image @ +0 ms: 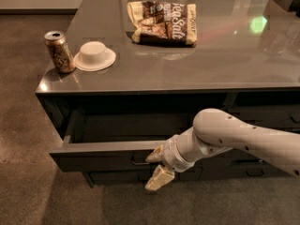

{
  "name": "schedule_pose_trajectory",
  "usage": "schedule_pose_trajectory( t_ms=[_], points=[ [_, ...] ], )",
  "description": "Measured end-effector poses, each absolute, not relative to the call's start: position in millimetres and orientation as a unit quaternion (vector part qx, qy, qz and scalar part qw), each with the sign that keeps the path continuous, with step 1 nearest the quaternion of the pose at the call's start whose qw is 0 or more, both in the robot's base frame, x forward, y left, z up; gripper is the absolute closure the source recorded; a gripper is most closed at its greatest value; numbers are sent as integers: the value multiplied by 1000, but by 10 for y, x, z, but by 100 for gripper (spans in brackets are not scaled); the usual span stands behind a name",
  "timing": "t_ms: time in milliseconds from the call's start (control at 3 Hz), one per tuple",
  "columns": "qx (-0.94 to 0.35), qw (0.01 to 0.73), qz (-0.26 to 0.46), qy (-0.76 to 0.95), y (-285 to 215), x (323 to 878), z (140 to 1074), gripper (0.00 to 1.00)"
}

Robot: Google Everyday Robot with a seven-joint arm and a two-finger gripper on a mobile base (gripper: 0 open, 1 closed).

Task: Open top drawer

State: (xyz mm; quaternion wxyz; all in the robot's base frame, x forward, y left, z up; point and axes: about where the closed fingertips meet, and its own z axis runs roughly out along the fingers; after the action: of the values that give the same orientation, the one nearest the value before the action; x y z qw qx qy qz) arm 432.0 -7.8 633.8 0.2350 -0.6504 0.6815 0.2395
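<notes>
Smooth white arm (243, 139) — tan-padded jaws by the top drawer (103, 156).
</notes>
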Motion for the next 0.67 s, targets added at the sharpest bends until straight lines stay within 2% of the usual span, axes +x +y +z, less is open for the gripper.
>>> schedule_pose_trajectory(
  t_ms=[333, 667],
  points=[
    [-647, 223, 235, 690, -204, 4087, 6199, 0],
    [-647, 223, 235, 690, -133, 4082, 6238, 6]
  ],
)
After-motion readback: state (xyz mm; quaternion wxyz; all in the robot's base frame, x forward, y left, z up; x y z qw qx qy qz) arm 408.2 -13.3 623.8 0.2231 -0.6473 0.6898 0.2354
